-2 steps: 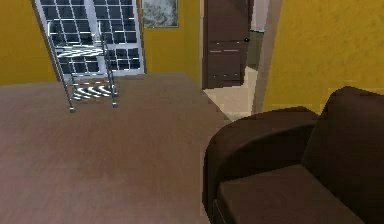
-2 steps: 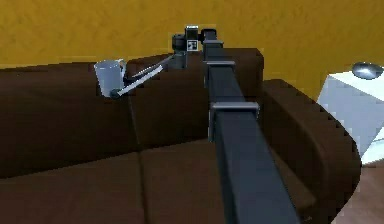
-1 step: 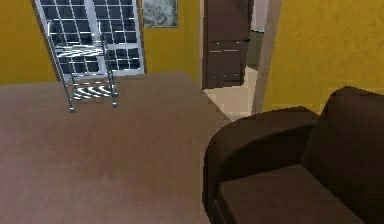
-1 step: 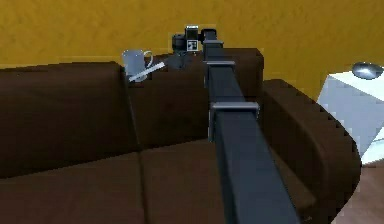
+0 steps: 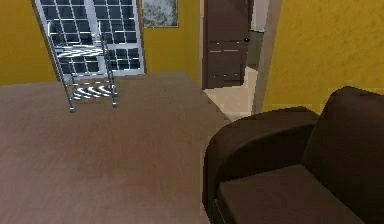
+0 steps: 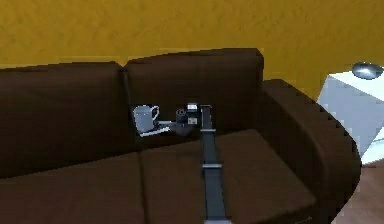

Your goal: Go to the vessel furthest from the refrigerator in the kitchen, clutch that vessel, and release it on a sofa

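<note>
A dark brown sofa (image 6: 80, 110) stretches across the arm side view, and its arm and one seat cushion (image 5: 300, 165) appear at the forward view's lower right. My arm reaches out over the seat. At the arm's far end the gripper (image 6: 161, 127) points toward the arm side view's left. A small grey vessel with a handle (image 6: 146, 118) sits right at the fingers, in front of the sofa's backrest. I cannot tell whether the gripper holds it or whether it rests on the sofa.
A white side table (image 6: 350, 110) with a grey rounded object (image 6: 366, 71) stands past the sofa's arm. Ahead lie a brown rug (image 5: 100, 150), a metal wire rack (image 5: 88, 70), glass-paned doors (image 5: 95, 30), a wall picture (image 5: 160, 12) and an open doorway (image 5: 228, 45).
</note>
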Available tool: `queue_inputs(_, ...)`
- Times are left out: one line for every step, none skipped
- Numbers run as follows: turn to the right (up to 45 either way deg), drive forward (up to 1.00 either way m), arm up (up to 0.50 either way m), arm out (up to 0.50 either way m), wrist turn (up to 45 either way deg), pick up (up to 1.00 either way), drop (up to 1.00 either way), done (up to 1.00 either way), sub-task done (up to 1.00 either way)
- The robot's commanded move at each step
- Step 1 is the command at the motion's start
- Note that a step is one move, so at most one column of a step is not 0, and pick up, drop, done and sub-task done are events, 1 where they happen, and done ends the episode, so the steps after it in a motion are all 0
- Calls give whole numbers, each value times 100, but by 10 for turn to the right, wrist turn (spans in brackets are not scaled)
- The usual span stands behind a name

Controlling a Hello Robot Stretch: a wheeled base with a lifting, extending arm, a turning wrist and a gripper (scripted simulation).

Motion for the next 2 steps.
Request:
queue_inputs(0,0,-32,0,0,0,0,0,0)
queue_inputs(0,0,0,0,0,0,100,0,0)
